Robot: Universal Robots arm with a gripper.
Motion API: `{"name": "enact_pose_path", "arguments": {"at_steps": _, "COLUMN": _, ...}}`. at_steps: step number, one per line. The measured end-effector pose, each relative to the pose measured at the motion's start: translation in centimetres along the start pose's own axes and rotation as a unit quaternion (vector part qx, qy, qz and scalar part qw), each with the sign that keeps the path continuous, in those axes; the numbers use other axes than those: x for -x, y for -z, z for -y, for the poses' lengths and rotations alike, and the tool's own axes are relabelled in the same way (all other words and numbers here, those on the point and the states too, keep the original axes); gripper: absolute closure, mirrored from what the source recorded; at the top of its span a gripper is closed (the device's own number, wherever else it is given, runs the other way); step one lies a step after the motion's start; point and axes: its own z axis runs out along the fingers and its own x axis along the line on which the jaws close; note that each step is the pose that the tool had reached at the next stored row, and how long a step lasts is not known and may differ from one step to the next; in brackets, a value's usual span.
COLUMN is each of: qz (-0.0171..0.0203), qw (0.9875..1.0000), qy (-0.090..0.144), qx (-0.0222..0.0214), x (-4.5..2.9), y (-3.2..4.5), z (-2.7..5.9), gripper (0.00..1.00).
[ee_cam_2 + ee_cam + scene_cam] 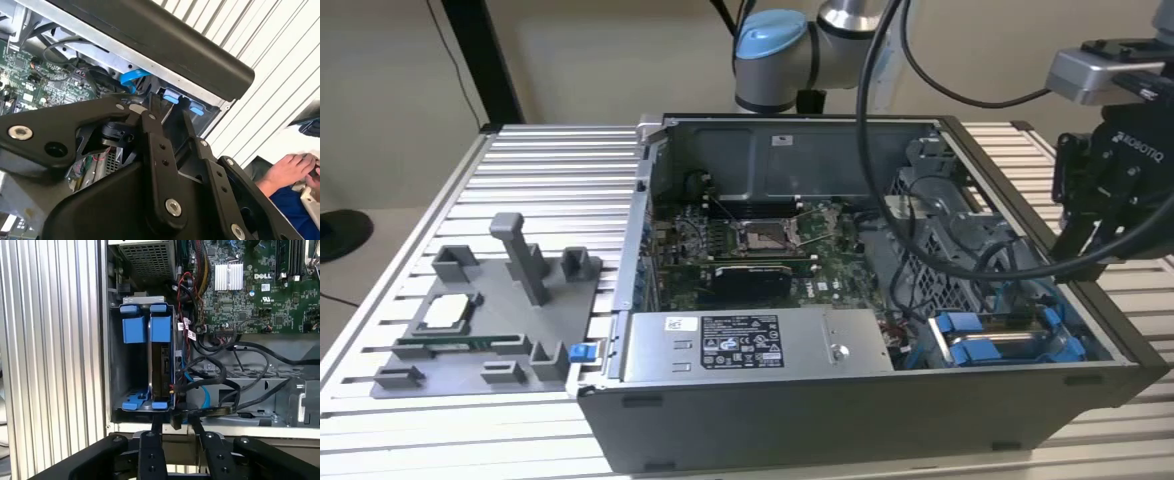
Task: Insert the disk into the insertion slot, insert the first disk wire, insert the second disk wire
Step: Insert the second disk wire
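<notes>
Above the ribbed metal table [520, 170] and open computer case [854, 425], the hand [175, 424] hangs released.

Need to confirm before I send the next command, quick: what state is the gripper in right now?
Gripper: open, holding nothing, near the disk, which sits in the insertion slot.

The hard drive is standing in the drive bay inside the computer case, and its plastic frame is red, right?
Not quite. The hard drive does stand in the drive bay inside the computer case, but its plastic frame is blue, not red, as the first wrist view shows.
</notes>
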Motion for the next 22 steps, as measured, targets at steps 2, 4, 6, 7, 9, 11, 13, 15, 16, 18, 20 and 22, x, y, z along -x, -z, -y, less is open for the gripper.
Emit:
{"name": "enact_pose_path", "arguments": {"at_steps": 2, "qz": -0.0014, "qw": 1.0, "qy": 0.0, "qx": -0.0001, "x": 0.03, "y": -0.23, "z": 0.01, "gripper": 0.0}}
{"name": "enact_pose_path", "arguments": {"at_steps": 4, "qz": -0.0015, "qw": 1.0, "qy": 0.001, "qx": -0.0001, "x": 0.05, "y": -0.32, "z": 0.01, "gripper": 0.0}}
{"name": "enact_pose_path", "arguments": {"at_steps": 6, "qz": -0.0014, "qw": 1.0, "qy": 0.001, "qx": -0.0001, "x": 0.08, "y": -0.39, "z": 0.01, "gripper": 0.0}}
{"name": "enact_pose_path", "arguments": {"at_steps": 7, "qz": -0.0015, "qw": 1.0, "qy": 0.001, "qx": -0.0001, "x": 0.08, "y": -0.42, "z": 0.01, "gripper": 0.0}}
{"name": "enact_pose_path", "arguments": {"at_steps": 9, "qz": -0.0015, "qw": 1.0, "qy": 0.001, "qx": -0.0001, "x": 0.09, "y": -0.44, "z": 0.01, "gripper": 0.0}}
{"name": "enact_pose_path", "arguments": {"at_steps": 11, "qz": -0.0014, "qw": 1.0, "qy": 0.001, "qx": -0.0001, "x": 0.09, "y": -0.47, "z": 0.01, "gripper": 0.0}}
{"name": "enact_pose_path", "arguments": {"at_steps": 13, "qz": -0.0014, "qw": 1.0, "qy": 0.001, "qx": -0.0001, "x": 0.1, "y": -0.49, "z": 0.01, "gripper": 0.0}}
{"name": "enact_pose_path", "arguments": {"at_steps": 15, "qz": -0.0014, "qw": 1.0, "qy": 0.001, "qx": -0.0001, "x": 0.1, "y": -0.52, "z": 0.01, "gripper": 0.0}}
{"name": "enact_pose_path", "arguments": {"at_steps": 16, "qz": -0.0014, "qw": 1.0, "qy": 0.001, "qx": -0.0001, "x": 0.1, "y": -0.53, "z": 0.01, "gripper": 0.0}}
{"name": "enact_pose_path", "arguments": {"at_steps": 18, "qz": -0.0015, "qw": 1.0, "qy": 0.001, "qx": -0.0001, "x": 0.1, "y": -0.54, "z": 0.01, "gripper": 1.0}}
{"name": "enact_pose_path", "arguments": {"at_steps": 20, "qz": -0.0014, "qw": 1.0, "qy": 0.001, "qx": 0.0001, "x": 0.1, "y": -0.53, "z": 0.01, "gripper": 1.0}}
{"name": "enact_pose_path", "arguments": {"at_steps": 22, "qz": -0.0014, "qw": 1.0, "qy": 0.001, "qx": 0.0008, "x": 0.09, "y": -0.46, "z": 0.01, "gripper": 1.0}}
